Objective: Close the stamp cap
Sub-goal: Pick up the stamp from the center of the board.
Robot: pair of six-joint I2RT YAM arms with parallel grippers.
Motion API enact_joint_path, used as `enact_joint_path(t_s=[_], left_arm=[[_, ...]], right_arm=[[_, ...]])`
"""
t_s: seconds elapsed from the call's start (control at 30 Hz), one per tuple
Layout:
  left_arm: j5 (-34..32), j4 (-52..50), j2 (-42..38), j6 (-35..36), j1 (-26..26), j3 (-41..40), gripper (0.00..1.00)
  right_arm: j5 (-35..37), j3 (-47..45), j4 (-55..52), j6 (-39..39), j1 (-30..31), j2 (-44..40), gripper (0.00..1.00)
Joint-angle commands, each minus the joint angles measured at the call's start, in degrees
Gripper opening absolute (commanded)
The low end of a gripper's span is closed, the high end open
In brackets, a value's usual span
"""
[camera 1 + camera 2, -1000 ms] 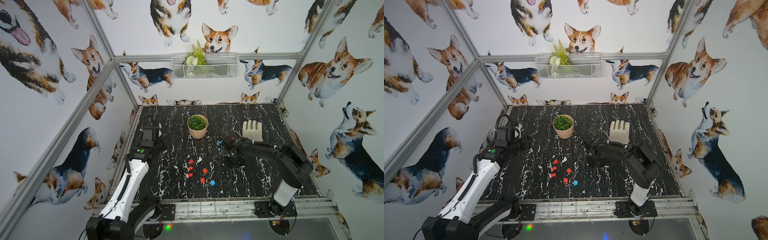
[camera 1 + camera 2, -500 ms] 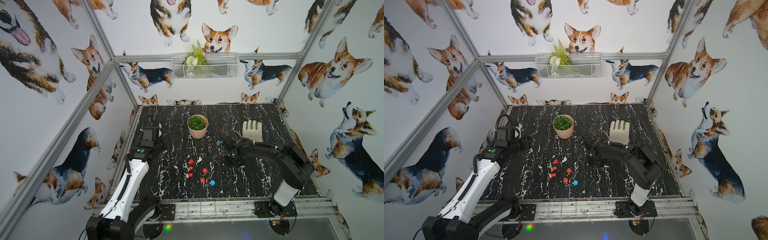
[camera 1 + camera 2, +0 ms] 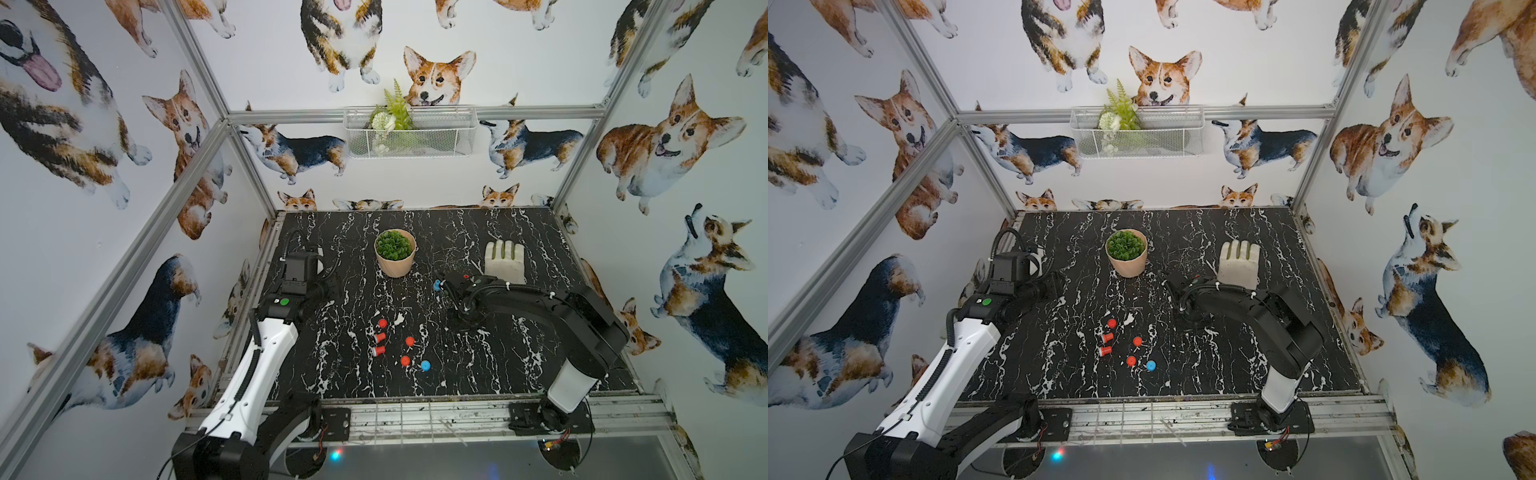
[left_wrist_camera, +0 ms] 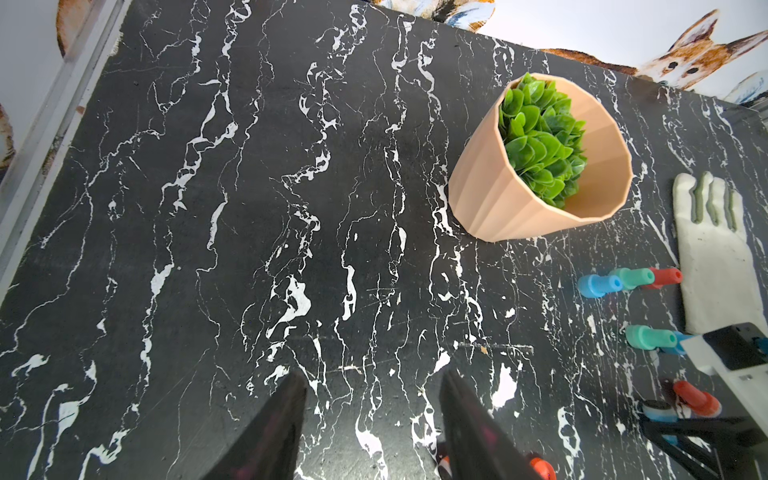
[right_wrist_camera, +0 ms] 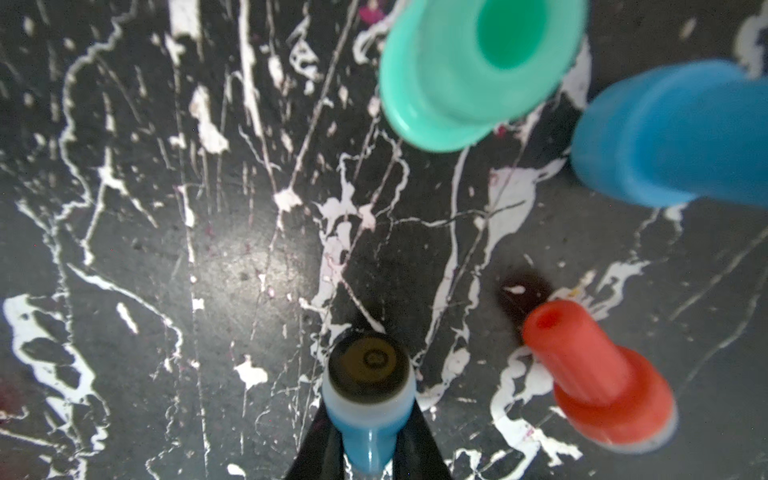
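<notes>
R jaws clamped on blue stamp (image 5: 369,424), pad (image 5: 368,363) uncapped; L jaws apart

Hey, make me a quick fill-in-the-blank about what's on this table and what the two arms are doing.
1. The stamp clamped in the right end effector is ___ in colour.
2. The left end effector holds ___.
3. The leaves in the pot are ___.
Missing words: blue; nothing; green.
</notes>
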Motion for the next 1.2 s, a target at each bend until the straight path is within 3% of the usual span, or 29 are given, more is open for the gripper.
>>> enact_joint_path(t_s=[0.0, 0.23, 0.43, 0.67, 0.93, 1.17], left_arm=[[-0.18, -0.16, -0.12, 0.68, 0.12, 0.33, 0.56], [2.46, -1.31, -1.62, -1.54, -1.03, -0.05, 0.56], [11.83, 0.97, -2.28, -8.98, -3.02, -0.67, 0.56], [15.14, -2.27, 1.24, -12.63, -7.58, 5.29, 0.56], [15.84, -3.58, 3.61, -18.75, -16.86, 9.32, 0.56], [17.94, -3.2, 5.51, -23.6, -25.21, 10.52, 0.56]], right_arm=[[0.93, 0.63, -0.27, -0.42, 0.04, -1.06, 0.17], [-3.25, -0.35, 2.27, -9.33, 0.6, -6.54, 0.15], [-9.57, -3.2, 8.91, -18.28, 1.32, -12.91, 0.14], [-18.22, -7.28, 18.3, -27.13, 1.36, -20.18, 0.1], [-26.79, -10.41, 26.8, -34.9, 2.04, -26.35, 0.08], [-27.51, -11.47, 28.37, -43.33, 3.88, -30.18, 0.08]])
